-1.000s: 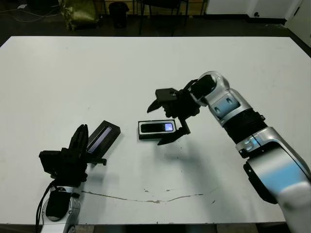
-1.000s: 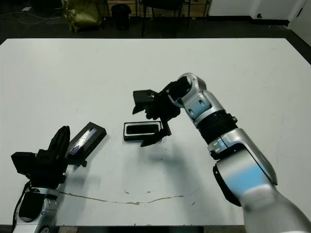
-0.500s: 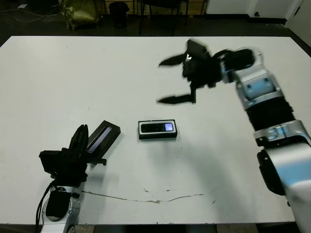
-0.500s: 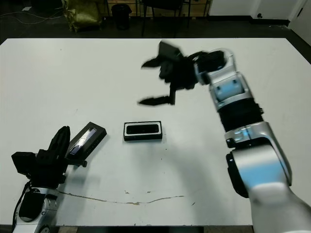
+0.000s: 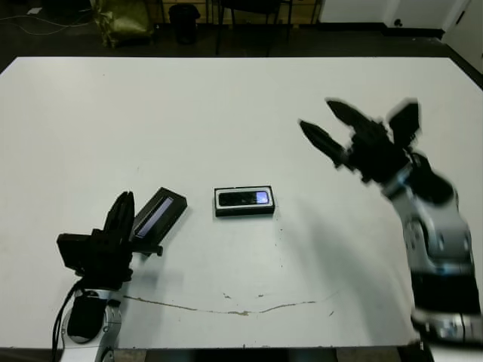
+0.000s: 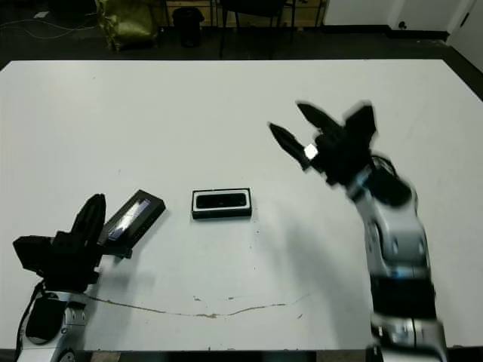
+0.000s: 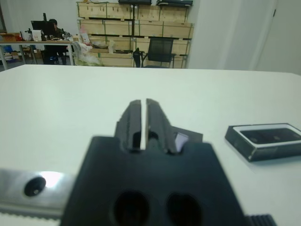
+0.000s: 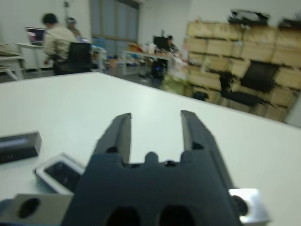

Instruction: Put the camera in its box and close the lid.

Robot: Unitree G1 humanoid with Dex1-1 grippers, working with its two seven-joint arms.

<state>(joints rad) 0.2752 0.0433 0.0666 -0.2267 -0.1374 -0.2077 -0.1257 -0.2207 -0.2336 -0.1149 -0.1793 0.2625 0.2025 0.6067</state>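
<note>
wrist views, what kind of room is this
Likely a lab or workshop that doubles as storage: stacked crates along the back wall, office chairs, and a person at a desk with a laptop.

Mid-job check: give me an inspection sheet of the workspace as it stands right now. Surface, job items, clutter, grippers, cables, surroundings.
Surface: white table, with a thin dark scratch or crack line near the robot's edge.
Camera: camera lies inside the box.
Box: box sits uncovered near the table's middle.
Lid: lid rests on the table to the box's left, apart from it, just ahead of the left gripper.
Clutter: nothing seen.
Left gripper: left gripper shut, empty, low near the lid.
Right gripper: right gripper open, empty, raised to the box's right, motion-blurred.
Cables: dark cable at the left arm's base.
Surroundings: chairs, shelves of boxes, seated people beyond the table.
</note>
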